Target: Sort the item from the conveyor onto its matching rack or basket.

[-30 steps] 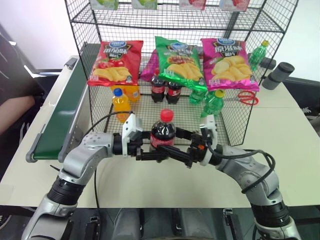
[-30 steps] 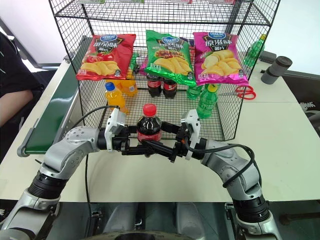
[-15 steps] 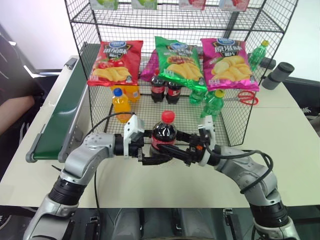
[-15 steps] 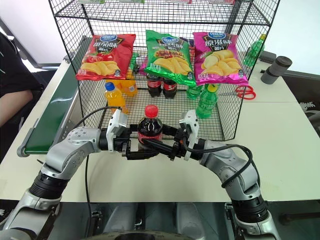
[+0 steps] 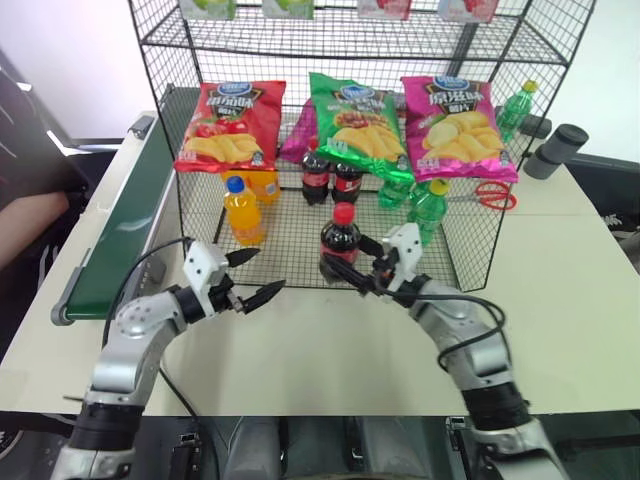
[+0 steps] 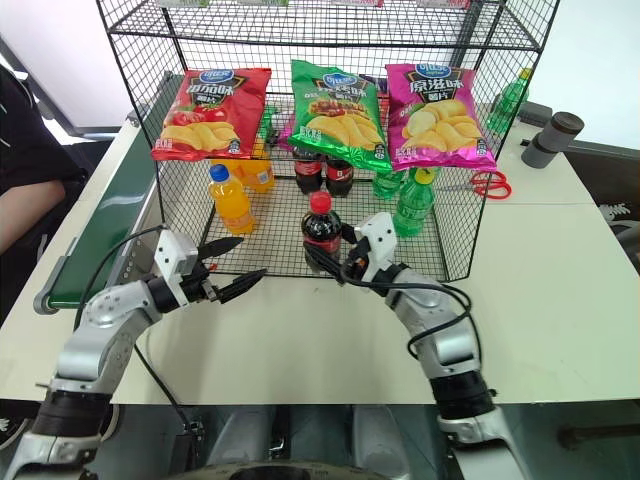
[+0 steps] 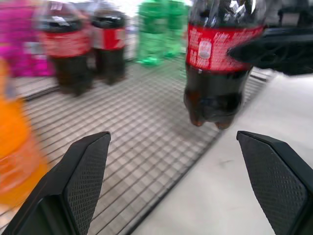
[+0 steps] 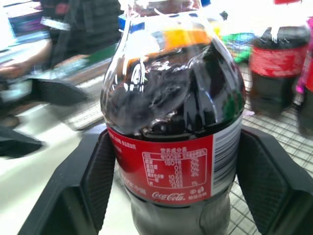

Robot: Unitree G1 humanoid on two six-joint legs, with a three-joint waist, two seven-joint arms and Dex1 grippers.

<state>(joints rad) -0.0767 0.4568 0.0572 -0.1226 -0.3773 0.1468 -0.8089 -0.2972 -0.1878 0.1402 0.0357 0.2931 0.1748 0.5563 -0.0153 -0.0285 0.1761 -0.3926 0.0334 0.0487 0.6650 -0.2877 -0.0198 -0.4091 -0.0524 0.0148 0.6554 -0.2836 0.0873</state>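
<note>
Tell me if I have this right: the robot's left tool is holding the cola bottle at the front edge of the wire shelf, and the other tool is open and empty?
Not quite: the sides are swapped. The right tool holds the cola bottle at the front edge of the wire shelf; the right wrist view shows its fingers either side of the label. The left tool is the open, empty one.

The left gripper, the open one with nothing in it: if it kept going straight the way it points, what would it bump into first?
Most likely the cola bottle that the right gripper holds at the wire rack's front edge. The left gripper points toward it across bare table, though depth is hard to judge.
</note>
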